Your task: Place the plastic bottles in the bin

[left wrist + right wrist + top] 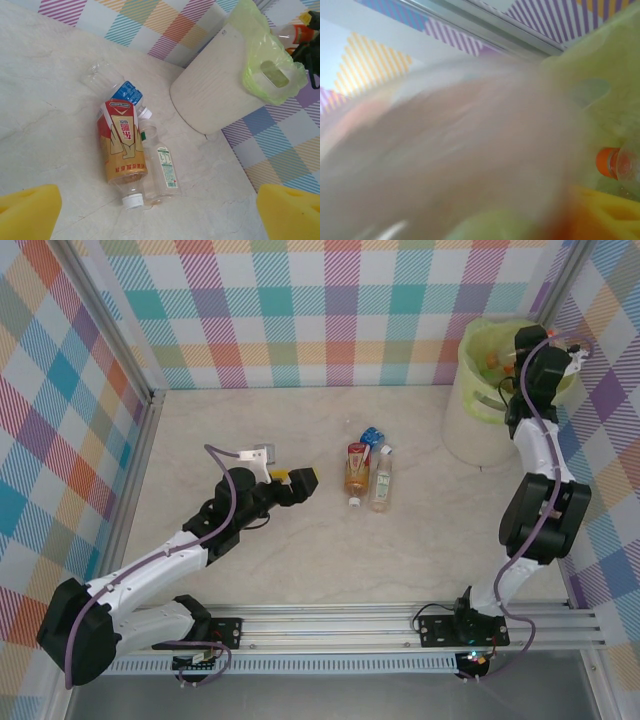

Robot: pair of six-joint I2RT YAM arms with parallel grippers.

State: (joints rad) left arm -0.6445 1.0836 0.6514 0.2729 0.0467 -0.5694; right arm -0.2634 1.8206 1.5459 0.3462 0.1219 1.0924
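Left jaws: spread wide with nothing between them, well above the bench (250, 570) and short of the bottles. In my left wrist view the yellow pads (27, 212) sit in the two bottom corners.
Right jaws: up over the rim of the bin (470, 425) in the top view. They are spread, but I cannot tell whether anything is between them.
Right wrist view: a pale blurred shape (460, 150) hard against the lens, and I cannot tell what it is. Past it I see the green liner (600, 60) and an orange-cap bottle (604, 162) lying inside.
Bottles on the bench: three, lying in a cluster mid-bench, well apart from the bin.
Red-label bottle (357, 475): on its side, white cap toward the arms.
Green-label bottle (381, 478): lies alongside the red-label bottle. The left wrist view shows them touching.
Blue-label bottle (372, 436): behind those two. The top view gives me little but its blue; the left wrist view shows a clear body angling away and the label end against the red-label bottle.
Bin: far right of the bench, near the checked wall (300, 310). From above I look down into the liner. The left wrist view shows its side and the handle slot (274, 74).
Orange-label bottle (295, 34): at the bin's rim in the left wrist view, just beside the black of the right arm. I cannot tell if it is held.
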